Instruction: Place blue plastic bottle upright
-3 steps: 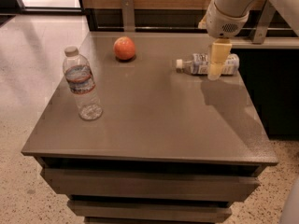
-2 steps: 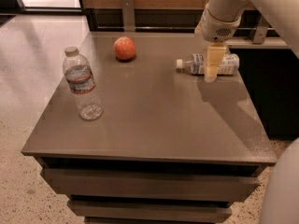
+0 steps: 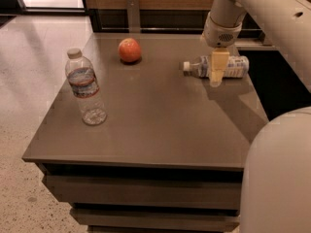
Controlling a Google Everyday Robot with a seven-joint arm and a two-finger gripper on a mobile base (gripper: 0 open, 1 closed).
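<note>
Camera view: a grey bench. A ribbed water bottle stands at its left. The blue plastic bottle lies near the far right edge, cap pointing left. Your claw hangs over the bottle's middle; whether it grips, you cannot tell. An off-centre pinch could roll the bottle off that edge.

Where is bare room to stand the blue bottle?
Bare: middle and front of the table, between the upright water bottle and the right edge. Crowded at back: apple, lying blue plastic bottle, tool over it.
</note>
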